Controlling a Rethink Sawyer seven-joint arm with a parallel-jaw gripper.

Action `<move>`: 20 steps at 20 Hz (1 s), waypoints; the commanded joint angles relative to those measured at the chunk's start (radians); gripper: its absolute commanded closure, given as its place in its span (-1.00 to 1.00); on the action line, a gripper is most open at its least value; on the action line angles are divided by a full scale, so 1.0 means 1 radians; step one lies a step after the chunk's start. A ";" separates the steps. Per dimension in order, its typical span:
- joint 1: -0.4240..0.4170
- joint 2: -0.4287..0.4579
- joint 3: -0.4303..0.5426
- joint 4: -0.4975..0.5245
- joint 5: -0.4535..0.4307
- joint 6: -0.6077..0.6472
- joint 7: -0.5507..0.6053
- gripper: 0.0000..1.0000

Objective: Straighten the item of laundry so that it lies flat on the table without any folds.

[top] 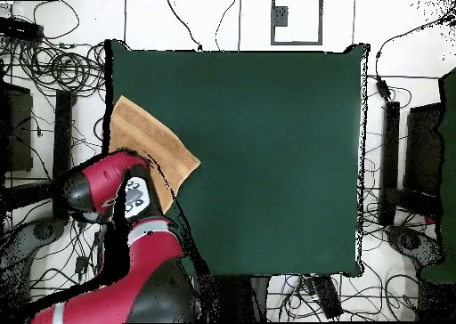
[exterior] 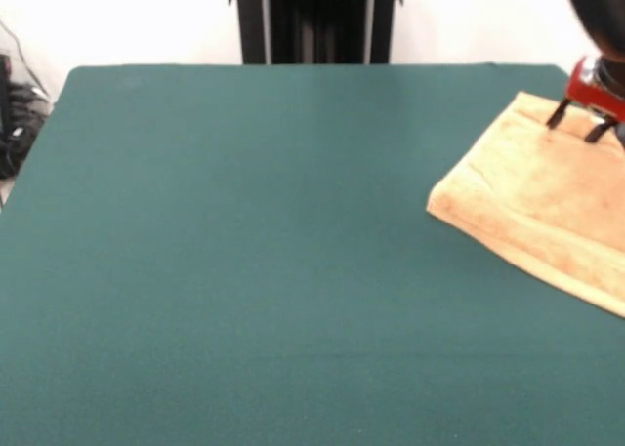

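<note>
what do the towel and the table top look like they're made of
The towel looks like soft terry cloth, tan-orange and matte: its surface is fuzzy and its near edge thick and rounded, apparently a fold. The table top seems covered in dark green felt-like fabric, matte, even and without shine; what lies beneath cannot be seen. The gripper above the towel shows a glossy red body with dark fingers, probably plastic or metal.

One towel; one table; one end effector.

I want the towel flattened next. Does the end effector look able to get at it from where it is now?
Probably yes. The end effector hangs right over the far corner of the towel, its fingers spread, with nothing between them. The towel lies at the edge of the table, part of it out of the front view.
</note>
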 commanded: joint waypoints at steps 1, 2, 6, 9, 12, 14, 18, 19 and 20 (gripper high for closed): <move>0.075 0.450 -0.222 -0.376 -0.280 -0.411 0.237 -1.00; 0.062 0.448 -0.207 -0.372 -0.275 -0.385 0.198 -1.00; -0.008 0.431 -0.134 -0.323 -0.250 -0.361 0.027 -1.00; -0.069 0.423 -0.074 -0.288 -0.225 -0.343 -0.088 -1.00; -0.093 0.428 -0.045 -0.288 -0.229 -0.315 -0.140 -1.00; -0.106 0.435 -0.031 -0.293 -0.238 -0.317 -0.156 -1.00; -0.109 0.441 -0.025 -0.305 -0.237 -0.300 -0.119 -1.00; -0.112 0.444 -0.023 -0.307 -0.232 -0.291 -0.117 -1.00; -0.115 0.446 -0.020 -0.308 -0.228 -0.282 -0.117 -1.00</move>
